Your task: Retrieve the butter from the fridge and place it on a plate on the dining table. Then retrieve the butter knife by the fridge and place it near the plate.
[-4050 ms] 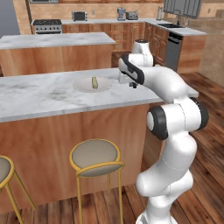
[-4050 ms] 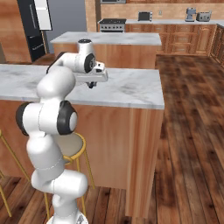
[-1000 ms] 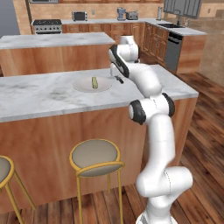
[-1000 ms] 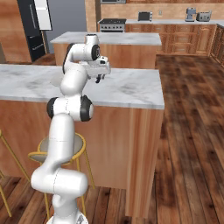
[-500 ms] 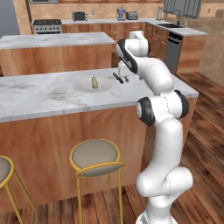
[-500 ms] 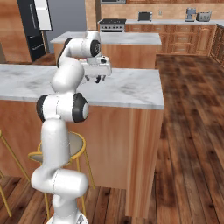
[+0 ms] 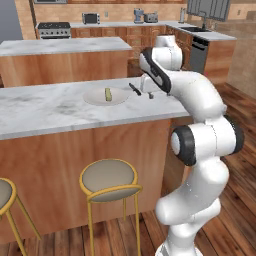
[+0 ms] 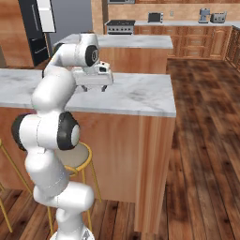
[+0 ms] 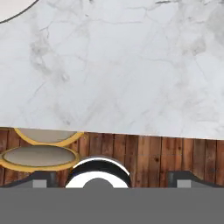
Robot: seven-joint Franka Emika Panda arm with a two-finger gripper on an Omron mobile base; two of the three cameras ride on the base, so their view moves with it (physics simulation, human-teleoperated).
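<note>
On the desk [image 7: 60, 107] in the left base view, the butter [image 7: 107, 94] is lying on the plate [image 7: 95, 98], and the butter knife [image 7: 135, 89] is resting on the marble just right of the plate's rim. The end effector [image 7: 146, 93] is hovering close to the knife's right, its jaws spread and gripping nothing. Judging by this layout, both halves of the task are looking done, and nothing beyond pulling the arm away seems left. Gold-legged stools [image 7: 108, 181] are standing at the near side of the desk. A second marble-topped island is sitting behind it, and a far counter is carrying a stove and small appliances.

In the right base view, the end effector [image 8: 94, 87] is hanging open above the marble, empty. The arm is covering the spot where plate and knife would be. The matte-black fridge [image 8: 33, 29] is standing at the far left, well apart from the desk. Wooden cabinets are running along the far wall, and dark plank flooring is stretching away to the right.

In the hand view, the camera is looking down on veined marble [image 9: 122, 65] and the desk's edge. A sliver of the plate's rim [image 9: 11, 8] is showing at the top left corner. Two stool seats [image 9: 37, 155] and the plank floor are showing beyond the edge.
</note>
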